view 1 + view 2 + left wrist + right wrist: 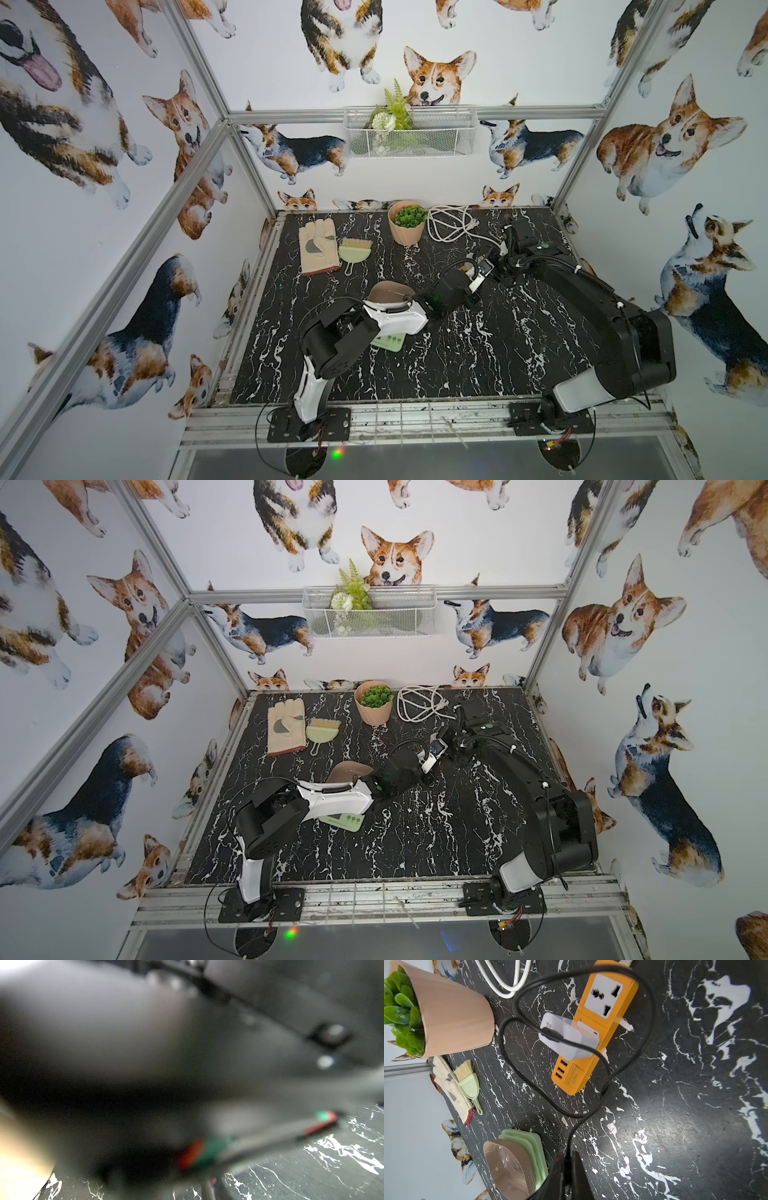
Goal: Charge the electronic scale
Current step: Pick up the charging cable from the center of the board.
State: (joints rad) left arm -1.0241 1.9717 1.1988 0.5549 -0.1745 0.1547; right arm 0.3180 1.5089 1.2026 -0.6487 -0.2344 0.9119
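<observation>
The electronic scale lies pale green on the black marble table under my left forearm, its pinkish-tan tray showing behind the arm; the right wrist view shows the electronic scale too. An orange power strip carries a white charger block, and a black cable loops from it. My right gripper is shut on that cable. My left gripper reaches tip to tip against the right gripper. The left wrist view is a dark blur, so its jaws cannot be read.
A tan plant pot and a coiled white cord stand at the back. A cream glove and a green hand brush lie at the back left. A wire basket hangs on the rear wall.
</observation>
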